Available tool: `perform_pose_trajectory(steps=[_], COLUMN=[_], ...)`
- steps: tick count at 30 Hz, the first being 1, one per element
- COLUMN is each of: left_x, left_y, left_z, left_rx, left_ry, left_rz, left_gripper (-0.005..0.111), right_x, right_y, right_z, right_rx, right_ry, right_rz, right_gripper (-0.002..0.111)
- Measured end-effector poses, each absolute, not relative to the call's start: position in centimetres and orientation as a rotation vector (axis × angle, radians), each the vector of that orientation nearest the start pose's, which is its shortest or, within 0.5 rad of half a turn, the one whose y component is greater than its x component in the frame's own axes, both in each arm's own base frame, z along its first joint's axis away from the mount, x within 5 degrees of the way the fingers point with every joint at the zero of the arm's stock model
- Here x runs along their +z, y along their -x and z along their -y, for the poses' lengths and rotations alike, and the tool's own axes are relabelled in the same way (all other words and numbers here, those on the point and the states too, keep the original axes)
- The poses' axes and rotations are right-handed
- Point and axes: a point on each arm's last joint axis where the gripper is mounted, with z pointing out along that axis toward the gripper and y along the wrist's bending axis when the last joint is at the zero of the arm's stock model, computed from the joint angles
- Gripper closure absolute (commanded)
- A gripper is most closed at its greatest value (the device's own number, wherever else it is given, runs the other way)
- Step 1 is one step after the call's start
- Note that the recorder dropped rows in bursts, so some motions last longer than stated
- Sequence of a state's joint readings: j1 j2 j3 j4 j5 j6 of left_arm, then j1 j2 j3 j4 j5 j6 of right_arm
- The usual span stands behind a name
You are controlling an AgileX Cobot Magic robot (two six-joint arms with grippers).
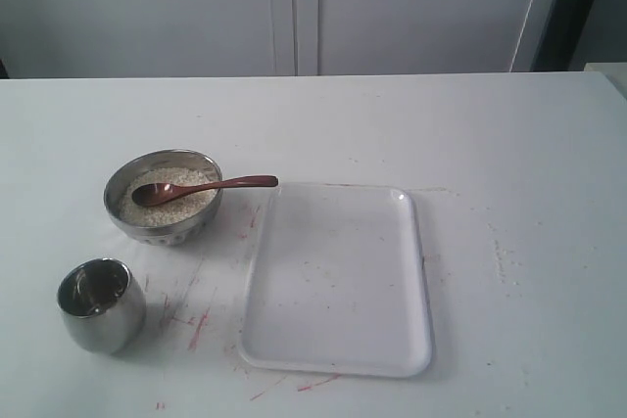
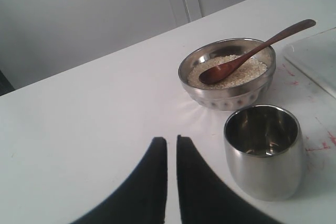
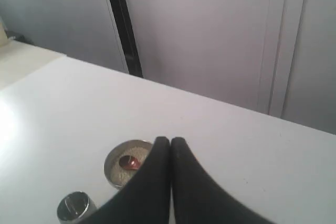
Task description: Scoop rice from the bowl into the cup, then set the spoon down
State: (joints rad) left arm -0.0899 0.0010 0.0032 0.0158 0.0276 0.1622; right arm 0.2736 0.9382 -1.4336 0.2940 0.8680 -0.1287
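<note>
— Where do we see the spoon (image 2: 247, 56)?
— Head on the rice (image 2: 253, 70) in the bowl (image 2: 226, 98), past the cup (image 2: 265, 177) near our left gripper (image 2: 168, 139), which is slightly open and empty; our right gripper (image 3: 170, 140) is clenched empty.

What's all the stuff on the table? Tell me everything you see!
bowl: one, shiny steel, on the table left of the tray
rice: one heap, off-white, inside the bowl
spoon: one, reddish-brown wood, head in the rice, handle over the bowl's rim toward the tray
cup: one, shiny steel, nearer the exterior camera than the bowl
tray: one, white, flat on the table
table: one, white, with red smudges
left gripper: one, black, slightly open, near the cup
right gripper: one, black, shut, holding nothing
</note>
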Motion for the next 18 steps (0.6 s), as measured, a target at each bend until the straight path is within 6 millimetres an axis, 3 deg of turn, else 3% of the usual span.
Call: perform_pose_trajectory(steps=[7,15,18], left_x=[21.0,21.0,21.0], left_y=[-5.6,-5.6,-5.6], left_z=[0.5,0.5,0.5], left_rx=[0.071,0.071,0.071], left_ry=[-0.202,-0.202,-0.202], left_rz=[-1.502,-1.502,-1.502], left_gripper=[0.092,0.092,0.092], right_x=[49.8,49.5,47.7], right_y=[-16.6,-18.2,-20.2], right_z=[-6.8,-7.3,-8.6], right_rx=[0.435,0.450,0.410], right_ry=[0.367,0.353,0.559], right_rz=[-1.843,-1.834,-1.895], right_gripper=[0.108,0.108,0.108])
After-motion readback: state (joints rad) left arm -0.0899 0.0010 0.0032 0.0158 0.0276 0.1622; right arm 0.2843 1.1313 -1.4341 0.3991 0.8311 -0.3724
